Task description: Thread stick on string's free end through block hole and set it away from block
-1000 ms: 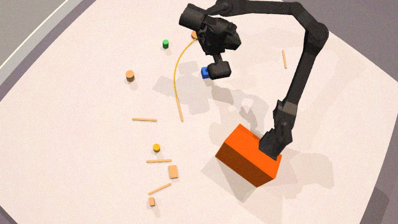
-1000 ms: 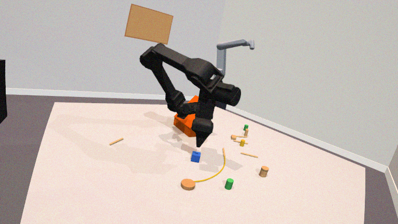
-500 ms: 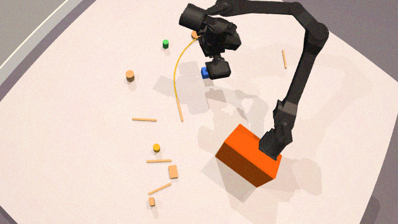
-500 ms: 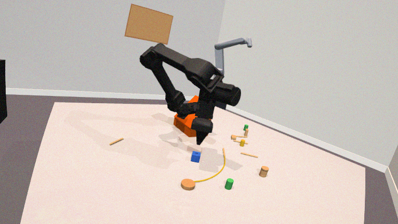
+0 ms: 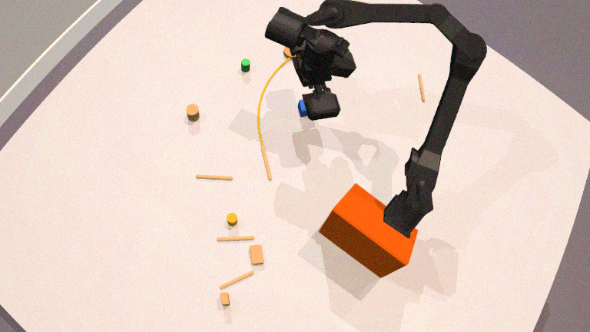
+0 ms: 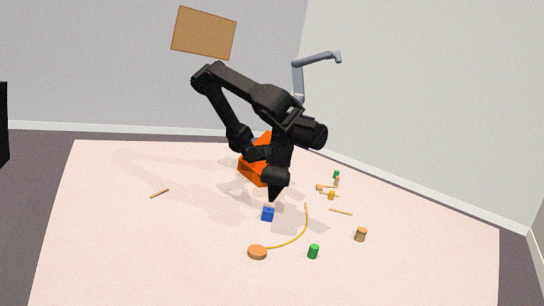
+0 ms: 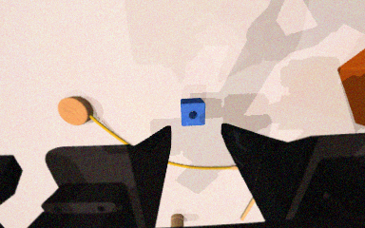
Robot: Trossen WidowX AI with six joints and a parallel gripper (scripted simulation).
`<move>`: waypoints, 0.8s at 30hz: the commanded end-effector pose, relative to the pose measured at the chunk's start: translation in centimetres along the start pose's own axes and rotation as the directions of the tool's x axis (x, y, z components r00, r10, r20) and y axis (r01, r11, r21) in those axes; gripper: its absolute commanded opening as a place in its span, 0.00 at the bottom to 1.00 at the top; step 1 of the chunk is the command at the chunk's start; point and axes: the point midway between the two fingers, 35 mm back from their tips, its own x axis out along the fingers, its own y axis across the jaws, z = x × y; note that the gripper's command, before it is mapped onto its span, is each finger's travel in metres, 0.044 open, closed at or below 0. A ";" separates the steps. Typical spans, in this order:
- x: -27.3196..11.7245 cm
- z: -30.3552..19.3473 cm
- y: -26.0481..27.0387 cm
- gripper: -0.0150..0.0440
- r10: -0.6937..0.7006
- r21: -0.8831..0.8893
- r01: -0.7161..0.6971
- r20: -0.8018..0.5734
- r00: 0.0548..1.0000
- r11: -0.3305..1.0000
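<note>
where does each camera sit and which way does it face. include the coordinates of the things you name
Top: high above the table (image 5: 130,206), looking steeply down; most of the arm shows, from above.
Exterior: beyond the table's button side, looking across towards the orange box (image 5: 369,224) (image 6: 250,170); arm and gripper (image 6: 272,200) show.
Wrist: on the arm near the gripper (image 7: 196,127), looking past its fingers at the table; both fingers show.
Top and exterior share the green cylinder (image 5: 245,65) (image 6: 313,251).

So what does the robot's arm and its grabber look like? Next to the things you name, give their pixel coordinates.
The arm (image 5: 393,13) (image 6: 234,82) is black, with chunky round joints. The gripper (image 6: 272,200) (image 7: 196,128) is black too, and its two fingers narrow to blunt tips, like beaks.
</note>
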 end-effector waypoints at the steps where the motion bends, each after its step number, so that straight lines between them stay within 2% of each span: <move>1: 0.9 0.1 0.0 0.65 -0.001 -0.006 0.001 0.007 1.000 1.000; 24: 4.6 0.3 -0.1 0.65 0.002 -0.006 -0.002 0.010 1.000 1.000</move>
